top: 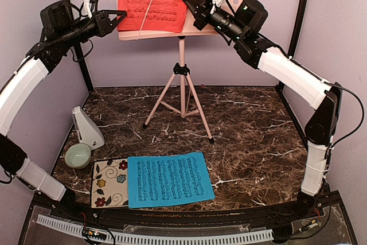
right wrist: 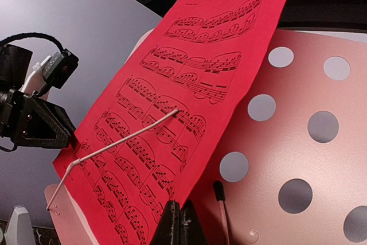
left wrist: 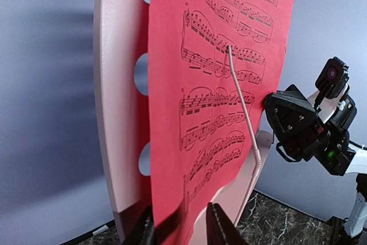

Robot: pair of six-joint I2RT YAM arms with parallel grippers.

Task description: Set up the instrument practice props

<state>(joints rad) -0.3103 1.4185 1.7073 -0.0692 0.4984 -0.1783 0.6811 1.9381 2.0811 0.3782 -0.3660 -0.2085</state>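
The pale pink music stand (top: 182,84) stands at the back of the table. The red sheet (top: 166,4) leans on its perforated desk (top: 155,32) under a thin wire retainer (top: 148,10). My left gripper (top: 121,16) is at the sheet's left edge. In the left wrist view it (left wrist: 182,229) is open, its jaws on either side of the red sheet's (left wrist: 195,38) edge. My right gripper (top: 186,1) (right wrist: 182,210) is shut on the red sheet's (right wrist: 189,55) right edge. The blue sheet (top: 169,179) lies flat at the front. The white metronome (top: 87,127) stands at the left.
A pale green bowl (top: 77,155) sits in front of the metronome. A floral tile (top: 108,183) lies partly under the blue sheet. The tripod's legs spread over the dark marble tabletop (top: 252,136). A second retainer with a black tip (right wrist: 219,190) rests on the desk (right wrist: 338,164).
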